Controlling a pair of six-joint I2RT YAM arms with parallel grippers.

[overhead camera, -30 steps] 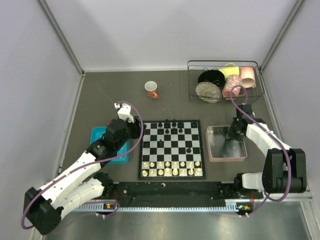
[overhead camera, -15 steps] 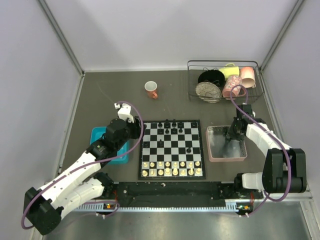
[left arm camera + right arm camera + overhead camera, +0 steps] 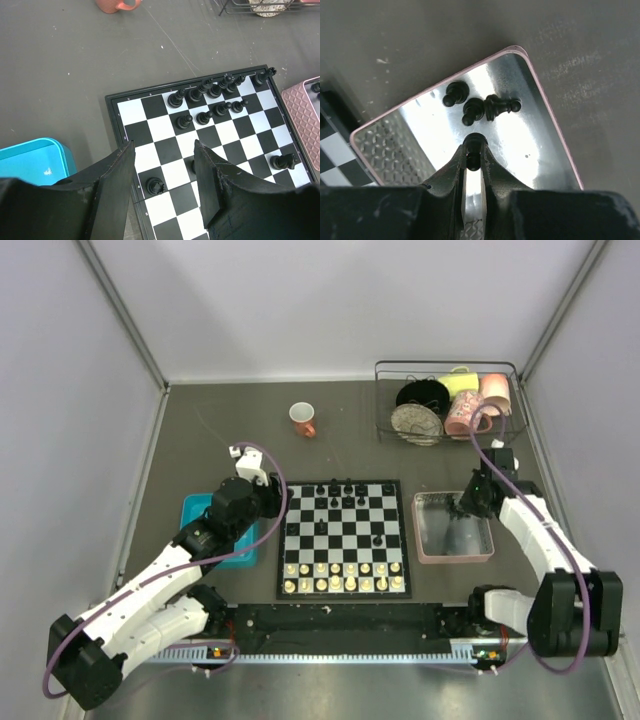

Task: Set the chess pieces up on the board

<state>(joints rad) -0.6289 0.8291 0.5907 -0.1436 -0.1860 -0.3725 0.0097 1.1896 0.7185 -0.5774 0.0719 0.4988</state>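
The board (image 3: 342, 530) lies in the middle of the table. Black chess pieces (image 3: 340, 490) stand on its far rows, three stand mid-board, and cream-white pieces fill the near rows. My right gripper (image 3: 475, 152) is shut on a black pawn (image 3: 475, 141) above the pink tray (image 3: 555, 130), where three more black pieces (image 3: 472, 111) lie. In the top view my right gripper (image 3: 468, 502) is over the tray's far end. My left gripper (image 3: 164, 150) is open over the board's left edge, above a black piece (image 3: 155, 186).
A teal tray (image 3: 200, 508) lies left of the board under my left arm. An orange cup (image 3: 302, 419) stands behind the board. A wire rack (image 3: 450, 400) with cups and dishes sits at the back right. Grey walls enclose the table.
My right arm has risen a little over the pink tray. My left arm has not moved.
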